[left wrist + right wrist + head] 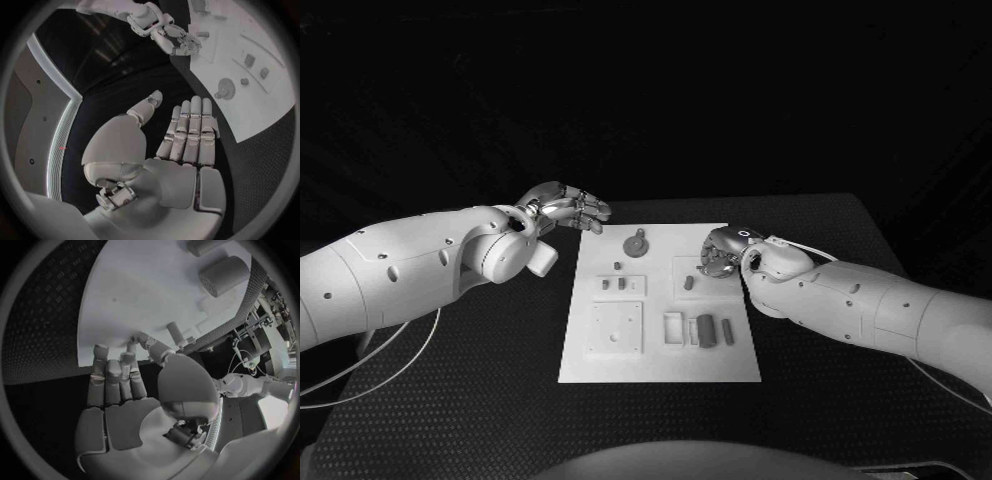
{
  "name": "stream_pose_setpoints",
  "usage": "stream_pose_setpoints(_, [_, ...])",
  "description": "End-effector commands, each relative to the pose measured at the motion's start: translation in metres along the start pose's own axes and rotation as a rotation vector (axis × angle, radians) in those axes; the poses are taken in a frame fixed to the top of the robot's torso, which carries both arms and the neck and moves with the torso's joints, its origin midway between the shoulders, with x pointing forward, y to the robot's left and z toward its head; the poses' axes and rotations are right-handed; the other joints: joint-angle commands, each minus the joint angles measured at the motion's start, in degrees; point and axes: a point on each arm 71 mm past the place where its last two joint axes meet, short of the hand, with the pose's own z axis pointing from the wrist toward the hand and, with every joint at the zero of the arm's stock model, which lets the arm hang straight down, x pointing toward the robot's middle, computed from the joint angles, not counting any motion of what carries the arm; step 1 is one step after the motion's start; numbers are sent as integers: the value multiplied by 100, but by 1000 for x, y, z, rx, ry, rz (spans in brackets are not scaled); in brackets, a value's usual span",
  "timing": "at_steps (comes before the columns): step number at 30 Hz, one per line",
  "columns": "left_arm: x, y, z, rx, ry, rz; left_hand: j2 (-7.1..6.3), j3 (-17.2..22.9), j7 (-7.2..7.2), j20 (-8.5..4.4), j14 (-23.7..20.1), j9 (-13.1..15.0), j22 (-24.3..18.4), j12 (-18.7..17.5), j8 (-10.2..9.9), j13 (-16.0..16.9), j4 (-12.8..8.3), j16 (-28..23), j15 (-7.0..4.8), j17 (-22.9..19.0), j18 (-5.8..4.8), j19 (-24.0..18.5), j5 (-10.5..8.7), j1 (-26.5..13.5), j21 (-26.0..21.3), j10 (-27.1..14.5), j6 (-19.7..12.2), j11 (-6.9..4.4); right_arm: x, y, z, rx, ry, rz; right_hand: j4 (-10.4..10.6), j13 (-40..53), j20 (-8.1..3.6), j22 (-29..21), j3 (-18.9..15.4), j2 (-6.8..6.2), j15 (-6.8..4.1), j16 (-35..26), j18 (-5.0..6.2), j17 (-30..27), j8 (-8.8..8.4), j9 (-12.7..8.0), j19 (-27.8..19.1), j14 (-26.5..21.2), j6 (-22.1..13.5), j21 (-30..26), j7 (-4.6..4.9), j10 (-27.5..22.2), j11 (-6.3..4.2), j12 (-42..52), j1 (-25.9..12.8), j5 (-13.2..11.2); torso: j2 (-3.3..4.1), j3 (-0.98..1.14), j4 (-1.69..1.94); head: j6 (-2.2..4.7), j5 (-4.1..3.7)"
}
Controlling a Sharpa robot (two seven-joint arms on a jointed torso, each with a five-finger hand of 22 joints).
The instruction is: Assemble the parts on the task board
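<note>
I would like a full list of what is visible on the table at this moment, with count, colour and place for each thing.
Task board: one, white, middle of the black table.
Round part with a tab: one, grey, far end of the board.
Small parts: several, grey, in a row on the board's left half.
Long parts: two, dark grey, lying flat in the board's right half.
Table: one, black, textured.
Left robot hand: silver, fingers spread, holds nothing, beside the board's far left corner.
Right robot hand: silver, fingertips at the board's right edge; whether it holds a part is unclear.
</note>
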Motion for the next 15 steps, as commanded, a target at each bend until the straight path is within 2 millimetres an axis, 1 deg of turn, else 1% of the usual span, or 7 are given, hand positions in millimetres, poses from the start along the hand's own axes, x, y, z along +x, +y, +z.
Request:
stream_pose_setpoints(1, [2,-2,0,7,14,-3,1,-10,13,0,36,-5,-10,-24,27,-6,38,-24,9,8,37,16,-13,-72,25,13,-45,24,15,-5,-4,-7,66,-28,-27,-10,13,112,-3,100,-4,-38,119,3,-28,-8,-56,-49,24,-15,5,-38,14,-37,121,17,-1,4,-1,-2,0])
stream_pose_setpoints(2, [2,-2,0,7,14,-3,1,-10,13,0,36,-5,-11,-24,27,-6,38,-25,9,9,37,16,-13,-72,25,13,-46,24,15,-5,-4,-10,68,-32,-29,-11,17,113,-3,140,-5,-37,119,4,-26,-14,-66,-54,45,-15,2,-43,11,-35,150,18,-1,4,-1,-2,0])
stream_pose_setpoints(4, [2,-2,0,6,14,-3,0,-10,13,-1,36,-5,-12,-24,26,-6,38,-26,9,10,37,16,-13,-72,26,12,-47,24,16,-5,-4,-16,70,-44,-29,-14,21,113,47,171,-9,-37,119,6,-25,-30,-85,-66,90,-18,-6,-52,5,-33,251,28,-1,3,-2,-4,-2])
stream_pose_setpoints(5, [2,-2,0,6,14,-3,1,-10,13,-1,36,-5,-12,-24,26,-7,39,-27,9,11,37,16,-13,-71,26,12,-48,24,16,-5,-5,-24,73,-58,-10,-22,39,105,211,133,-9,-42,119,4,-34,-55,-81,-72,127,-27,-4,-54,6,-34,315,42,0,3,-2,-5,-4])
stream_pose_setpoints(8, [3,-2,0,7,17,-3,0,-9,14,-1,36,-6,-14,-24,26,-8,38,-29,8,14,38,15,-13,-69,26,11,-50,24,18,-5,-4,-44,82,-95,-16,-28,52,108,331,145,-10,-34,119,6,-18,-70,-69,-67,205,-19,-19,-48,-2,-25,301,32,1,5,0,-8,-7])
stream_pose_setpoints(11, [3,-2,0,7,18,-4,0,-9,14,-2,37,-7,-16,-25,25,-8,38,-31,8,16,38,15,-13,-68,26,10,-51,24,19,-7,-4,-57,92,-126,-19,-29,49,112,363,134,-16,-24,119,10,-4,-72,-57,-58,247,-7,-31,-32,-13,-14,293,27,0,2,-1,-10,-15])
stream_pose_setpoints(15, [4,-2,0,7,20,-4,0,-8,15,-2,38,-7,-17,-25,25,-9,37,-33,8,19,38,15,-13,-66,27,9,-53,24,20,-8,-4,-72,92,-150,-17,-30,34,117,387,115,-31,2,119,18,14,-76,-16,-22,299,25,-49,12,-32,13,264,22,0,3,0,-13,-24])
